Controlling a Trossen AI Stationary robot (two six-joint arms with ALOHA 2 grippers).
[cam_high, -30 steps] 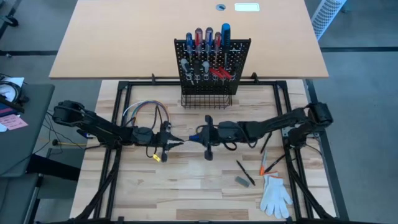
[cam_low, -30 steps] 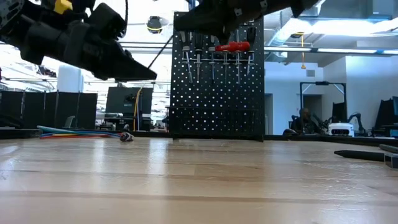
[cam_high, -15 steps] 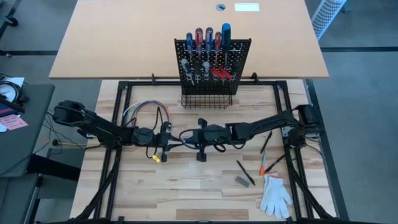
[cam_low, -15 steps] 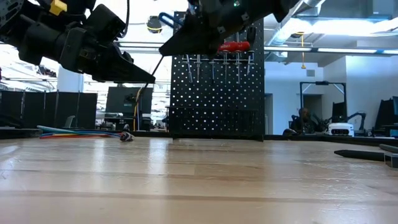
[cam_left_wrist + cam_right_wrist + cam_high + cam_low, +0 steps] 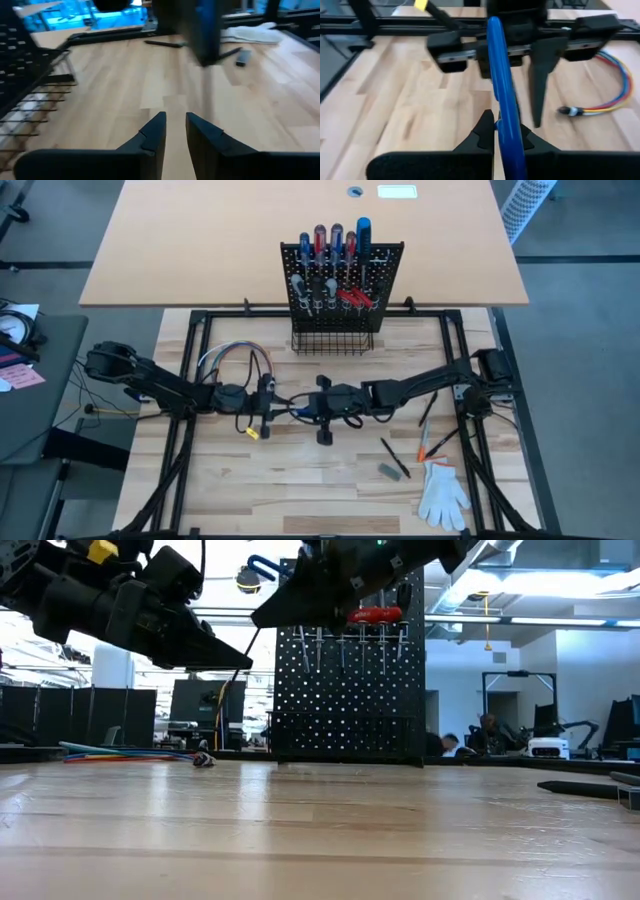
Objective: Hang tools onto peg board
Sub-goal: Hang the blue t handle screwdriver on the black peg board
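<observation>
Above the middle of the pale wooden tabletop [image 5: 300,480], the two dark arms meet tip to tip. The right gripper [image 5: 501,129] is clamped on blue-handled pliers [image 5: 502,100]; its wrist view shows the rounded blue handle running up between the two dark fingers and out toward the other arm. The left gripper [image 5: 174,131] faces it with its jaws a narrow gap apart and nothing between them in its own wrist view, where the blue tool hangs blurred just ahead.

The pliers look light and rigid, with smooth plastic handles that could slip or swivel in a two-finger pinch, and a metal nose that offers little to hold. The middle of the handles seems the safest place to grip, leaving the nose free to drop through a ring.

The small upright black perforated peg board [image 5: 340,285], with its black wire basket [image 5: 333,340] at the base, stands well apart, beyond the grippers, already carrying a row of red- and blue-handled screwdrivers.

The high view shows what remains: a few slim dark tools [image 5: 394,457] and a white glove [image 5: 442,492] near the right arm's base, and a loop of coloured wires [image 5: 232,358] by the left arm. The low view adds height, showing both grippers well clear of the table.
</observation>
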